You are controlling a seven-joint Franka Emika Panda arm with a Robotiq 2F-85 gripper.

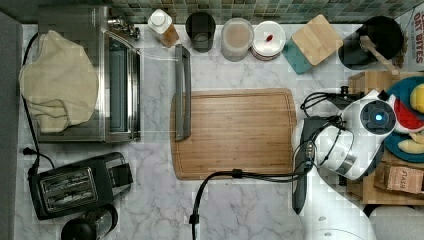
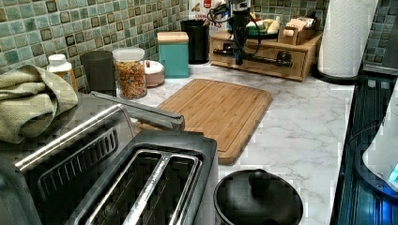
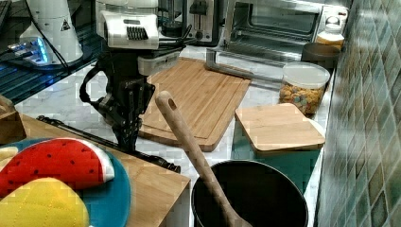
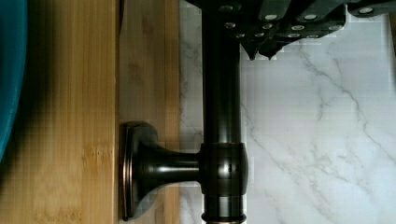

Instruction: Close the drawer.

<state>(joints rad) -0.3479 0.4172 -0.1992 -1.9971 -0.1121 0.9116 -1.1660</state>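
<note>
Dark handle bar (image 4: 221, 116) beside drawer (image 4: 144, 70), fingers (image 4: 261, 49) just above.

The gripper (image 3: 128, 137) hides part of the drawer's handle bar (image 4: 221, 107) beneath it. Its fingertips show near the top of the wrist view.

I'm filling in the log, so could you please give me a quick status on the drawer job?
Gripper down at the drawer's dark bar handle. Drawer looks nearly shut, thin gap at its front in the wrist view. Nothing blocking it.
</note>
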